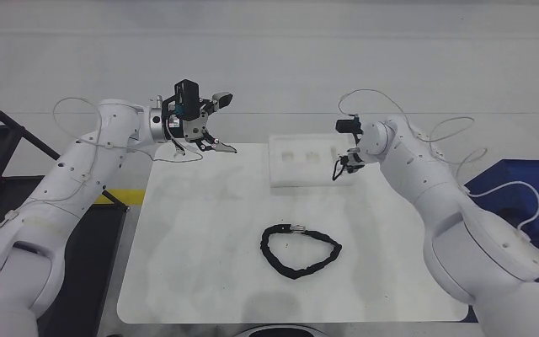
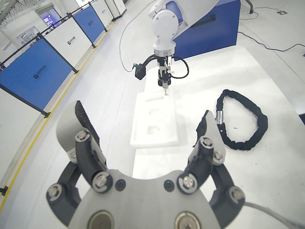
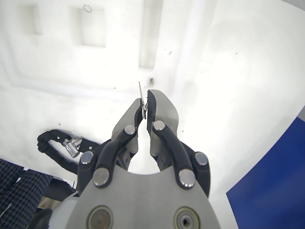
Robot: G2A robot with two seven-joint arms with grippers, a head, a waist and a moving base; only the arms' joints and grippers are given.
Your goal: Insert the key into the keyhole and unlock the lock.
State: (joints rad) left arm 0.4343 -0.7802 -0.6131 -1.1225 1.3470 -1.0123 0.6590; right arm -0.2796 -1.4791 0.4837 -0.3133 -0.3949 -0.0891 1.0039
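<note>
Left claw [image 1: 224, 124]: released, fingers spread wide, hovering well off the foam tray's [image 1: 295, 175] left end. Lock [image 2: 262, 121]: black cable loop, flat on desk [image 1: 194, 253] near tray's front edge. Right claw [image 3: 144, 99]: clenched on key [image 3: 141, 91], over tray's right end.

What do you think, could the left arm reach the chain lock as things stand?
Probably yes: the left gripper is open and empty, with bare table between it and the chain lock.
</note>
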